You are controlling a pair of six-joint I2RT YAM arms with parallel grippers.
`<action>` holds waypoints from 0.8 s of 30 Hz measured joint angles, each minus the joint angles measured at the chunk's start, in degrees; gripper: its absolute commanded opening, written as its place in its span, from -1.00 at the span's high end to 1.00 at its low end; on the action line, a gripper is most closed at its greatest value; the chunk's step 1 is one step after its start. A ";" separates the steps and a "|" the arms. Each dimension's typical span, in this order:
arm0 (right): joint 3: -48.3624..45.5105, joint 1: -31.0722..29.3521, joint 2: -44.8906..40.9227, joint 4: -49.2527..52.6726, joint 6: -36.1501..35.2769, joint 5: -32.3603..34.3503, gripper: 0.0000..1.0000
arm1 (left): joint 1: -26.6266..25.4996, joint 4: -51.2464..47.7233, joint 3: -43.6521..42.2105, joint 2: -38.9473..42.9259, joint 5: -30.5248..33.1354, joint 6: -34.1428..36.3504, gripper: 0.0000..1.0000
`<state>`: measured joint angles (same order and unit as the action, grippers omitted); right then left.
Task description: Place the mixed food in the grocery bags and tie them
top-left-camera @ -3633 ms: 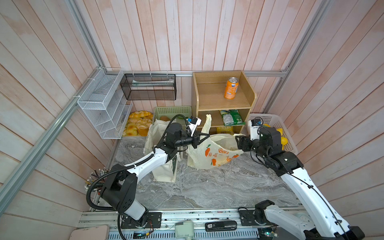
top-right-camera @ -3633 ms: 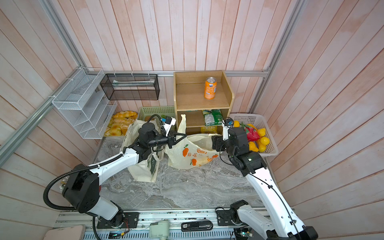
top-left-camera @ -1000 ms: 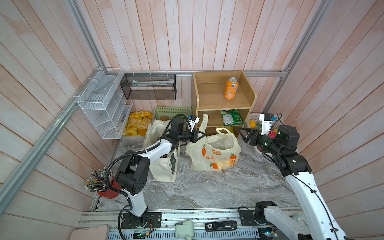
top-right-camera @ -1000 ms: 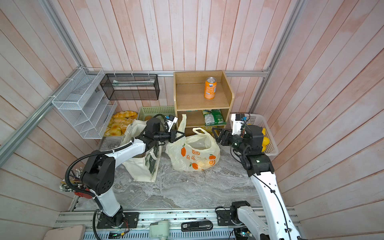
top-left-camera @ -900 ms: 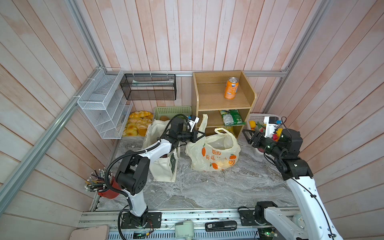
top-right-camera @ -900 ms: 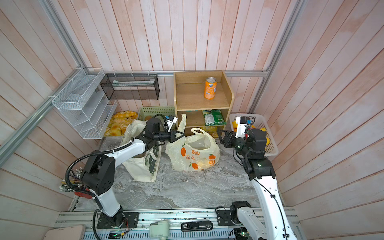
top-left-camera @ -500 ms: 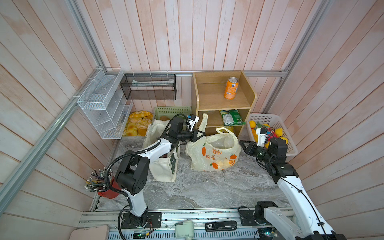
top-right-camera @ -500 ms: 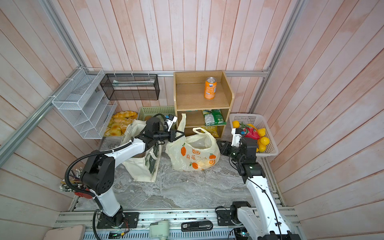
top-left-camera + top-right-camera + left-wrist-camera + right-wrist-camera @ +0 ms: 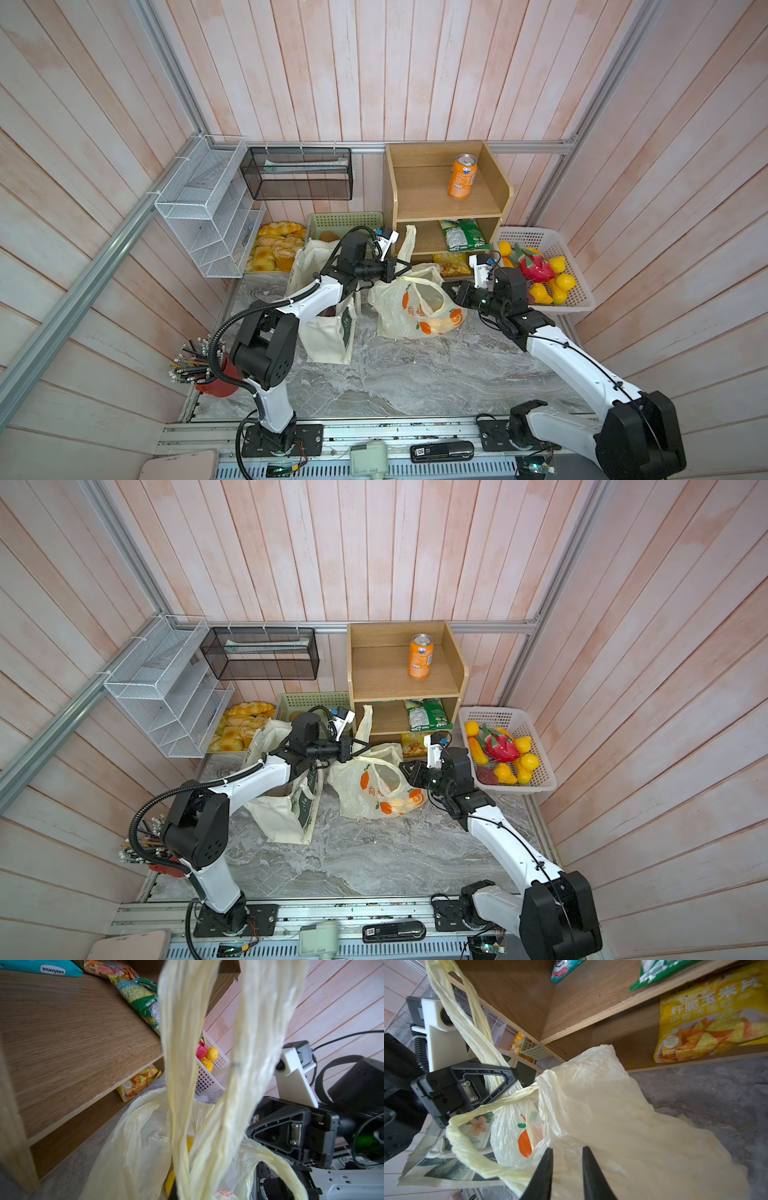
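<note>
Holding: my left fingers [image 9: 399, 268] are clamped tight on one twisted handle [image 9: 182, 1043] of the thin pale-yellow plastic bag with orange fruit print [image 9: 415, 309], lifting it beside the wooden shelf unit [image 9: 436, 195].
Right fingers: my right fingers [image 9: 549, 1159] show only a narrow gap, tips against the bag's film, and nothing looks pinched between them.
Bag spot: it slumps on the grey marbled counter [image 9: 415, 374] between my two arms, mouth open.
Contents: a small yellow lemon-like fruit [image 9: 170, 1180] peeks out inside; the film hides the rest.
Free handle: the second loop [image 9: 471, 1157] sags loose off the mouth, just beside my right fingers, on the side towards my left arm.
Axis: the held handle runs long, up past my left fingers towards the shelf; the loose loop seems to lie roughly across the line my right fingers point along.
Nearer arm: the right one, clearly.
Next call: slide my right fingers sideways onto that loop, pinch it, then cross the two handles to knot them.
Tote: the boxy cream canvas tote with dark-green mark [image 9: 332, 332] stands under my left arm, untied.
</note>
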<state>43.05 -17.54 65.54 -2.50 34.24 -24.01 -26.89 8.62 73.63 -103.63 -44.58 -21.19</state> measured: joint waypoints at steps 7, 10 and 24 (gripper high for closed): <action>8.09 2.89 -6.58 8.28 -5.64 1.51 -0.20 | 0.00 -0.52 0.00 0.00 -0.24 0.02 1.00; 14.99 1.46 -7.19 13.05 -9.55 3.08 -0.31 | 0.00 -0.52 0.00 0.00 -0.37 0.02 1.00; 39.10 -20.59 7.80 35.52 -28.26 21.20 -0.47 | 0.00 -0.98 0.00 0.00 -1.70 0.07 1.00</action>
<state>82.15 -38.13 73.34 33.01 5.98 -2.81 -26.89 7.64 73.63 -103.63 -46.28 -21.12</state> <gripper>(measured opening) 0.732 0.055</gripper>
